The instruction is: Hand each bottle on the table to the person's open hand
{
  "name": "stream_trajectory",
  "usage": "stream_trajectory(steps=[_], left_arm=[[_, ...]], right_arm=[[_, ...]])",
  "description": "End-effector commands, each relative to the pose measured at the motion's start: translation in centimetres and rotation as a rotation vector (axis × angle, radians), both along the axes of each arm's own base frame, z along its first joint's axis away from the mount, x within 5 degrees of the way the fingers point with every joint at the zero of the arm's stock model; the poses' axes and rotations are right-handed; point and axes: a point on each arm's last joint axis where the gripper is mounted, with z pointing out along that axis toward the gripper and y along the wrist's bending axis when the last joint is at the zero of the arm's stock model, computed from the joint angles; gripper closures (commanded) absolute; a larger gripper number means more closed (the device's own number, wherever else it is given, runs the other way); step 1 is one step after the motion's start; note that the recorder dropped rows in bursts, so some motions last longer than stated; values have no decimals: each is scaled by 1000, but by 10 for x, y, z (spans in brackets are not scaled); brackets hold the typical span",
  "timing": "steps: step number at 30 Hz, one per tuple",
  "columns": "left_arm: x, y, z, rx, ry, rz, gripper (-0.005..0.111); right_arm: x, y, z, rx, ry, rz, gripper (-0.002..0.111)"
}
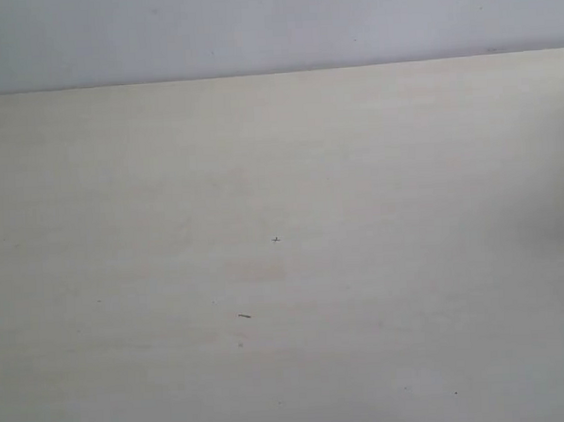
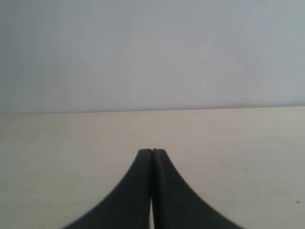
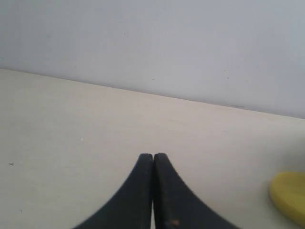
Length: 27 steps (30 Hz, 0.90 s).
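The left claw (image 2: 152,151) hung well above the pale surface (image 1: 285,268), its jaws pressed together and holding nothing. The right claw (image 3: 153,155) was likewise fully closed and empty. Only a rounded part of a yellow bottle (image 3: 288,195) showed, resting on the surface near the right claw; the exterior view caught no bottle. It was probably light, smooth plastic that could slip or dent, so a moderate grip across its body seemed wisest.

bottle (image 3: 290,198) on table (image 1: 285,268) | near right pincer (image 3: 153,156) | wall (image 1: 272,27) behind table
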Motion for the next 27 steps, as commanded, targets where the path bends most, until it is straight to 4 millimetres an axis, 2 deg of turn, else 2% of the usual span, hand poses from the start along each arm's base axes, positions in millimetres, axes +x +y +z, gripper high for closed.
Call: stream_trajectory(steps=[1, 11, 18, 27], left_arm=[[-1, 0, 0, -12, -5, 1, 107], [-1, 0, 0, -12, -5, 1, 107], [-1, 0, 0, -12, -5, 1, 107], [-1, 0, 0, -12, -5, 1, 107]], right_arm=[[0, 0, -1, 4, 4, -5, 108], [0, -1, -1, -1, -7, -10, 108], [2, -7, 4, 6, -59, -128, 108], [2, -8, 8, 49, -98, -153, 108]])
